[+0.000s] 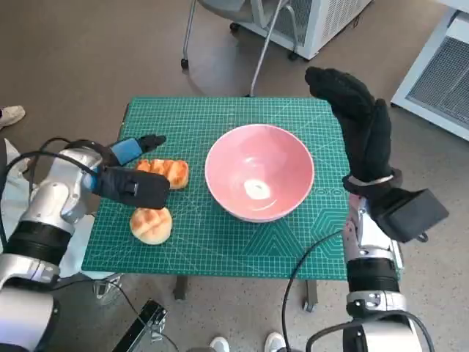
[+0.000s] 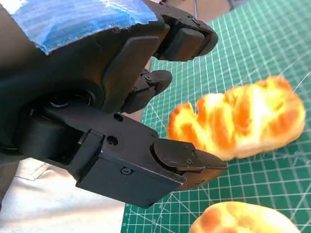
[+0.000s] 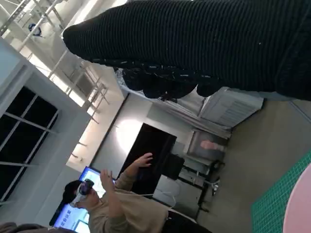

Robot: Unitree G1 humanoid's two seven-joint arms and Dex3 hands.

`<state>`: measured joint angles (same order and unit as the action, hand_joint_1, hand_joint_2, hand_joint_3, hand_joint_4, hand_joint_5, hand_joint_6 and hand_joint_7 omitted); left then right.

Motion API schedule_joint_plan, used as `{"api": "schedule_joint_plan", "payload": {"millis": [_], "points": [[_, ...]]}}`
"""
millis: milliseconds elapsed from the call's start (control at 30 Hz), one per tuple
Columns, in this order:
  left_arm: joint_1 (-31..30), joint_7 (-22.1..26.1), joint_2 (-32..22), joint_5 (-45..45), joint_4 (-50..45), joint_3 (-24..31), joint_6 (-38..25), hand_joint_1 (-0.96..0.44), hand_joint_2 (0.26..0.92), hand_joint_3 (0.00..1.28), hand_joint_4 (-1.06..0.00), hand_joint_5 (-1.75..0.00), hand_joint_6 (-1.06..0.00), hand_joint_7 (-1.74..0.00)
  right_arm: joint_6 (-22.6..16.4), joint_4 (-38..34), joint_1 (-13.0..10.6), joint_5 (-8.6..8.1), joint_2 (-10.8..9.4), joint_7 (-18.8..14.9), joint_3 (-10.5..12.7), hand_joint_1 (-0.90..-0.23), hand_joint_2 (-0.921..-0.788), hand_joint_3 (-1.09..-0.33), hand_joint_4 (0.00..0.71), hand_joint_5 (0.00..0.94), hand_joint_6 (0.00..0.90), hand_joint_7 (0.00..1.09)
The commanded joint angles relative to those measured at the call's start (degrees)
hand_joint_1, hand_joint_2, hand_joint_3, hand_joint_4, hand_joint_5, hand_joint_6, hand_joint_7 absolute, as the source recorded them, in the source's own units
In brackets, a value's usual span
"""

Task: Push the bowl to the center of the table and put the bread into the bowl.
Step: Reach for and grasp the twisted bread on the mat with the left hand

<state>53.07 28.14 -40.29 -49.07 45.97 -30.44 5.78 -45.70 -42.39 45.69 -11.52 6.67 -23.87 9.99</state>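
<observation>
In the head view, your left hand sits over the left side of the green cutting mat, right between two breads. The elongated braided bread lies just beside the hand, on its bowl side and a little farther from you, long axis running across the table toward the pink bowl. The round bread lies just nearer you than the hand. The bowl already stands about mid-table, to the right of both breads, apart from them. Your right hand is raised by the bowl's right rim with its fingers extended and nothing in it; the left is plainly the nearer hand to either bread.

In the left wrist view, the left hand has its fingers spread, holding nothing; the thumb tip is close against the near end of the braided bread, though I can't tell whether it touches. The loaf stretches away from the hand along the mat. An edge of the round bread shows beside it.

In the right wrist view, the glove of the right hand spans the picture, grasping nothing. A sliver of the bowl shows at the corner, and a person sits in the background.
</observation>
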Motion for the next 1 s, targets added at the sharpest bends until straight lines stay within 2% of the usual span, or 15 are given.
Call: {"api": "schedule_joint_plan", "payload": {"millis": [33, 200, 400, 500, 733, 900, 933, 967, 1000], "points": [[1.56, -2.62, 1.69, -1.39, 4.33, -1.66, 0.82, -0.05, 0.678, 0.27, -0.06, 0.0, -0.23, -0.01, 0.31, 0.29, -2.21, -0.19, -0.21, 0.57, -0.22, -0.552, -0.921, -0.787, 0.331, 0.013, -0.001, 0.83], [2.19, -6.4, 4.18, -2.6, 8.99, -3.59, 1.19, -0.05, 0.685, 0.26, -0.09, -0.02, -0.25, -0.02, 0.14, 0.69, -2.78, -0.09, -0.37, 0.95, -0.28, -0.545, -0.921, -0.79, 0.33, 0.013, -0.001, 0.83], [2.61, -13.23, 7.35, -4.44, 15.26, -6.34, 2.74, -0.02, 0.722, 0.25, -0.2, -0.03, -0.36, -0.05, -0.34, 1.49, -3.73, 0.35, -0.8, 1.82, -0.63, -0.534, -0.921, -0.795, 0.329, 0.012, -0.001, 0.83], [2.51, -17.64, 8.79, -5.21, 18.32, -7.75, 4.58, 0.0, 0.757, 0.22, -0.3, -0.03, -0.45, -0.06, -0.48, 1.89, -4.24, 0.47, -1.03, 2.23, -0.83, -0.533, -0.921, -0.796, 0.329, 0.012, -0.001, 0.82], [2.8, -24.12, 10.74, -6.59, 23.76, -10.62, 8.01, 0.04, 0.852, 0.12, -0.51, -0.04, -0.65, -0.08, -0.47, 3.29, -5.76, 0.86, -1.36, 3.29, -1.4, -0.554, -0.921, -0.793, 0.331, 0.013, -0.001, 0.82], [3.56, -28.06, 11.31, -8.14, 25.99, -12.95, 10.91, 0.07, 0.904, 0.08, -0.67, -0.1, -0.77, -0.15, -0.09, 4.14, -6.72, 0.47, -1.33, 3.66, -1.43, -0.563, -0.921, -0.791, 0.328, 0.01, -0.001, 0.8], [3.73, -28.54, 11.39, -8.27, 26.32, -13.24, 11.24, -0.08, 0.91, 0.12, -0.69, -0.19, -0.69, -0.59, -0.02, 4.26, -6.83, 0.39, -1.34, 3.7, -1.43, -0.568, -0.921, -0.79, 0.327, 0.01, -0.001, 0.8], [3.97, -29.05, 11.5, -8.4, 26.62, -13.58, 11.65, -0.18, 0.914, 0.16, -0.64, -0.36, -0.62, -0.89, 0.13, 4.47, -7.01, 0.23, -1.35, 3.72, -1.41, -0.571, -0.921, -0.789, 0.327, 0.01, -0.001, 0.8], [4.16, -29.43, 11.58, -8.46, 26.9, -13.85, 11.94, -0.14, 0.915, 0.17, -0.59, -0.57, -0.61, -0.96, 0.24, 4.59, -7.1, 0.14, -1.36, 3.74, -1.4, -0.573, -0.921, -0.788, 0.327, 0.01, -0.001, 0.8]]}}
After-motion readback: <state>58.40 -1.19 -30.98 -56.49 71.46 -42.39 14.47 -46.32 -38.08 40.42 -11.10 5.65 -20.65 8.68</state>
